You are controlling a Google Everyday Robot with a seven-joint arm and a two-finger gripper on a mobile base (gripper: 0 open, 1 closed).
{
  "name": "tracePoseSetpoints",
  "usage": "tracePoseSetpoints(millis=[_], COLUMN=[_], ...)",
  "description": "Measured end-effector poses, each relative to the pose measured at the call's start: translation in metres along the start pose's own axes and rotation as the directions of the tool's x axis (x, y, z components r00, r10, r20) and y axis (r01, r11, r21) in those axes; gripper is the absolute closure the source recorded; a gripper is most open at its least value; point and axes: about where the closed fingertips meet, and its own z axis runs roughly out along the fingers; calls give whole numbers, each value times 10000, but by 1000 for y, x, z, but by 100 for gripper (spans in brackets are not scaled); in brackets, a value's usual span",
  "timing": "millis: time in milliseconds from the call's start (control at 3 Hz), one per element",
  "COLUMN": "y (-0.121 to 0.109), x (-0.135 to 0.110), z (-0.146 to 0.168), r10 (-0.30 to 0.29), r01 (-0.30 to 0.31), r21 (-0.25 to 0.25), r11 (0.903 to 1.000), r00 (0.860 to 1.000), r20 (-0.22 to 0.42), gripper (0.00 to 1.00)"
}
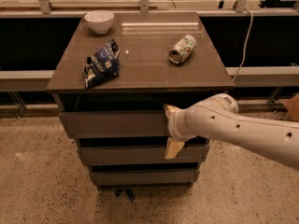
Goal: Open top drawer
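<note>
Nothing legible for you to log. The bag (102, 63) and can (182, 49) on the table (149, 66) carry print, but none of it reads. Gripper (171, 129) is against the top drawer (112, 124) front, jaws apart.
</note>
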Motion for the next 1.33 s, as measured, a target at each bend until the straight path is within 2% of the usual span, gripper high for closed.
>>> tracePoseSetpoints(millis=[333,667,1000,1333], y=[-19,-35,-38,-29], x=[0,2,1,0], z=[20,31,28,17], r10=[-81,-145,-289,-434], r01=[81,144,285,424], r21=[0,-38,-186,-404], r11=[10000,9999,9994,9983], r00=[10000,9997,9993,9987], r20=[-17,-175,-250,-249], gripper=[13,16,26,42])
